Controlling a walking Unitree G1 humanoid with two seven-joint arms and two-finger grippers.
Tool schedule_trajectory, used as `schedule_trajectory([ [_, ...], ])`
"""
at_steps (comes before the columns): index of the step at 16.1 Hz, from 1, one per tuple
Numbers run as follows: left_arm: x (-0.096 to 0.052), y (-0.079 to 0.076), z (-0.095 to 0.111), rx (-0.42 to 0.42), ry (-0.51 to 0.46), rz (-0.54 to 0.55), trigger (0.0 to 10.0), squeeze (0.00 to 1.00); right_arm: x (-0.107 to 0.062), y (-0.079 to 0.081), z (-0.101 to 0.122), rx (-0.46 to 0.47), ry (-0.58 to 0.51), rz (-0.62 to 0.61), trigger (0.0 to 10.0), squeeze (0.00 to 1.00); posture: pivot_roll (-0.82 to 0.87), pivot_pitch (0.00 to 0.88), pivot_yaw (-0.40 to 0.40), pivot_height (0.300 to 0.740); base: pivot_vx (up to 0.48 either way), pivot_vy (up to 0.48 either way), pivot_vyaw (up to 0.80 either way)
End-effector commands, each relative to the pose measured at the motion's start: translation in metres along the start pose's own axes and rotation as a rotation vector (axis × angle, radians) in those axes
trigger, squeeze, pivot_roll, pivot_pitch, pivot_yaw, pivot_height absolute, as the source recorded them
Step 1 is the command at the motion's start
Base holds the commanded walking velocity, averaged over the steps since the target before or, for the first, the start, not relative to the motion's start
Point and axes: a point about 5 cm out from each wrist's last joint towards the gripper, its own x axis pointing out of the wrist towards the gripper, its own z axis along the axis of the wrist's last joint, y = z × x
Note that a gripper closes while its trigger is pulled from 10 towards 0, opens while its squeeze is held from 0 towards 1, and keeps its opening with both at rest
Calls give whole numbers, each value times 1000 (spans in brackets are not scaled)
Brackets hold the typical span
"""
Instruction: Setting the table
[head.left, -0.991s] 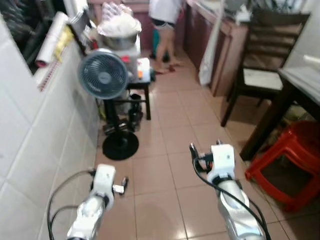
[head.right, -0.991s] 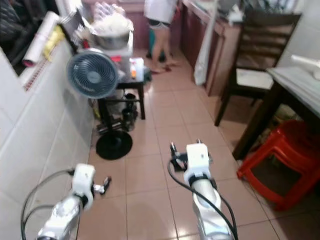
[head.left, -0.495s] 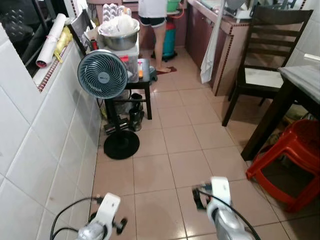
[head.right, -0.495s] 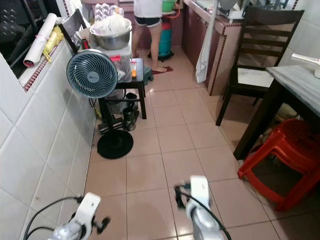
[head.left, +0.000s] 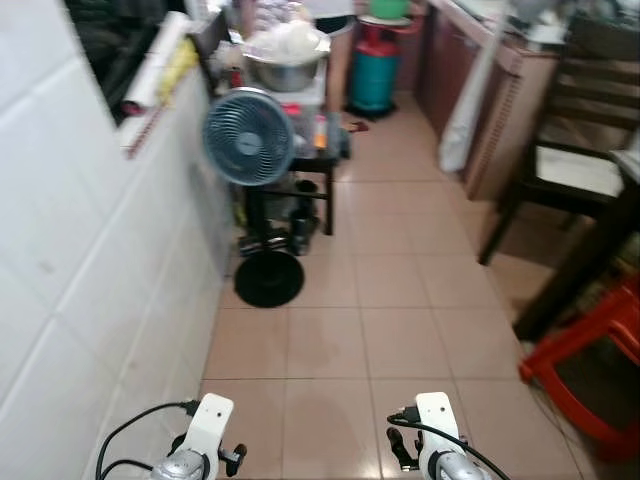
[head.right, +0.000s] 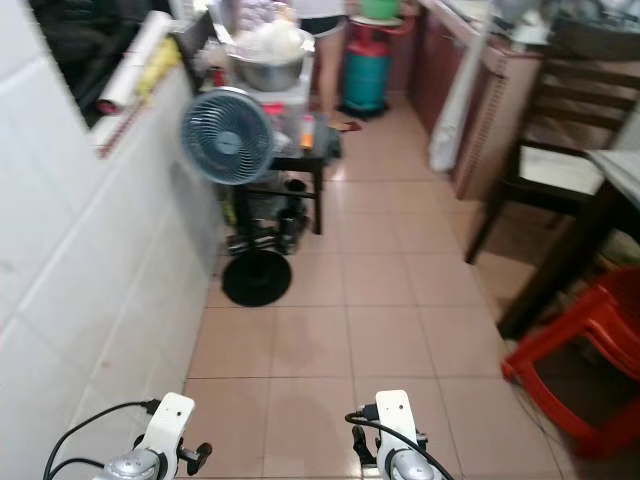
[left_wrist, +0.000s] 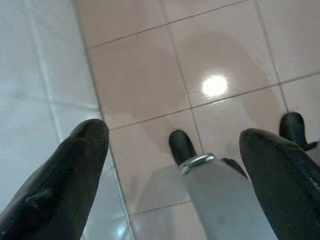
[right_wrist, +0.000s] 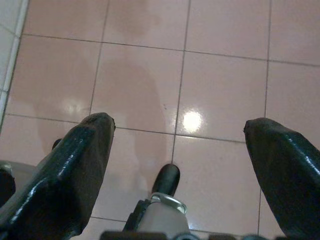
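Note:
A dark dining table (head.right: 612, 176) stands at the right edge, with a dark wooden chair (head.right: 556, 136) behind it. Nothing to lay on the table can be made out. Both my arms hang low over the tiled floor: the left arm (head.left: 203, 452) and the right arm (head.left: 437, 455) sit at the bottom of the eye views. In the left wrist view my left gripper (left_wrist: 172, 134) is open over bare tiles beside the white wall. My right gripper (right_wrist: 177, 122) is open too, with nothing between its fingers.
A standing fan (head.left: 248, 137) and a small black table carrying a metal bowl (head.left: 285, 70) line the white tiled wall (head.left: 90, 280) on the left. A red plastic stool (head.right: 588, 352) sits under the table. A person's legs (head.left: 338, 62) and a gas cylinder (head.left: 373, 85) are far ahead.
Both arms have dropped from mid-picture to the bottom edge. The whole view has swung left, so the fan and the far end of the room sit further right.

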Motion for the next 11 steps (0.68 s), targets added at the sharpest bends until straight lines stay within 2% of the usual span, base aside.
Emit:
schedule_trajectory([
  [1,0,0,0,-3,9,6,10000,0,0,-2,-2,-15,13,4,10000,0,-31,0,-2,740,0,0,781],
  [4,1,3,2,6,27,23,10000,0,-1,-2,-4,-48,23,9,10000,0,-29,0,-6,740,0,0,769],
  [6,0,6,-1,34,50,23,10000,0,-2,1,-10,-79,37,30,10000,0,-23,0,-20,740,0,0,0],
  [11,1,4,6,-13,30,-11,10000,0,-2,3,-10,-99,36,40,10000,0,-18,0,-23,740,0,0,0],
])
